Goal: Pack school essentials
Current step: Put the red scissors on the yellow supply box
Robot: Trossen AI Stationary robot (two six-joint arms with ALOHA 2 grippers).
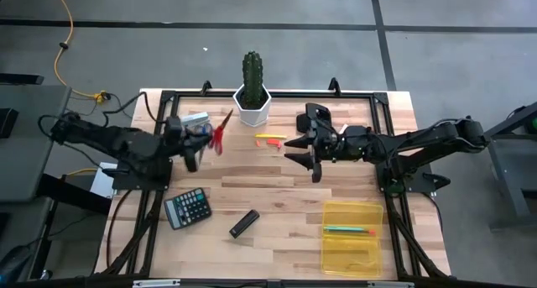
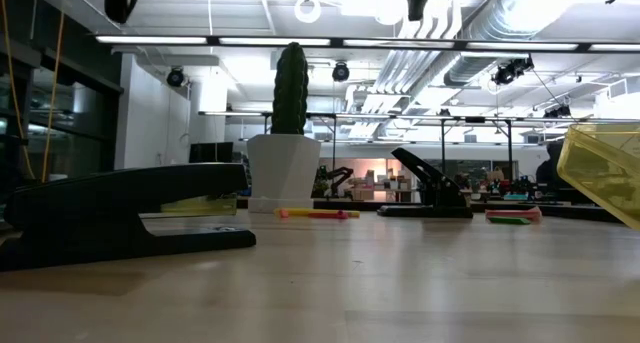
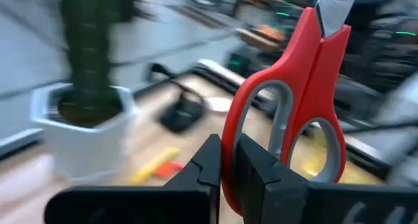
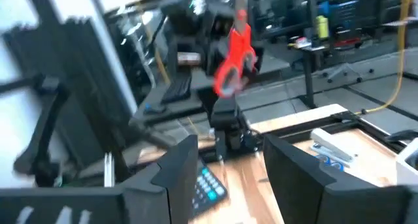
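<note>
White cactus pot beside scissors

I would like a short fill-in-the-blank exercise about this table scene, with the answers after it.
1. The left pincer holds scissors with ____ handles.
2. The white pot holds a ____.
3. The right pincer is ____ and holds nothing.
4. The green pen lies in the ____ box.

Answers: red; cactus; open; yellow
</note>
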